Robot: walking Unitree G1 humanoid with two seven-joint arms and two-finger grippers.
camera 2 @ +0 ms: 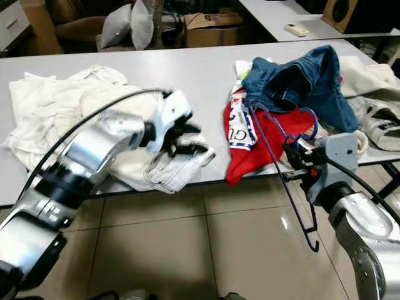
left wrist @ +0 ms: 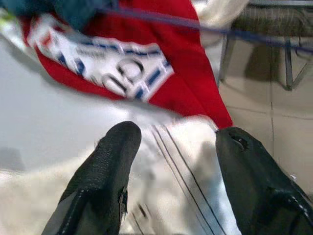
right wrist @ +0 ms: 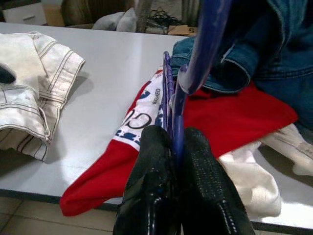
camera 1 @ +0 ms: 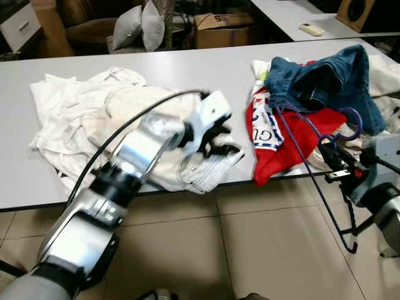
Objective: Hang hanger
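The right claw [camera 2: 300, 164], at the right of the frame by the desk [camera 1: 206, 69] edge, is pinching the purple hanger [camera 1: 312, 156], whose hook is held clear of the denim garment [camera 1: 325, 78] and whose lower bar hangs off the desk. The left claw [camera 1: 219, 140] hovers spread over the white trousers [camera 1: 194, 169] at centre. To do this step well, I'd keep the pinch firm, lift the hanger free of the red shirt [camera 1: 287, 144] first, and avoid snagging the denim.

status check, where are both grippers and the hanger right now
Right gripper shut on blue hanger, at table edge. Left gripper open over white trousers. Red shirt and denim heaped beside hanger.
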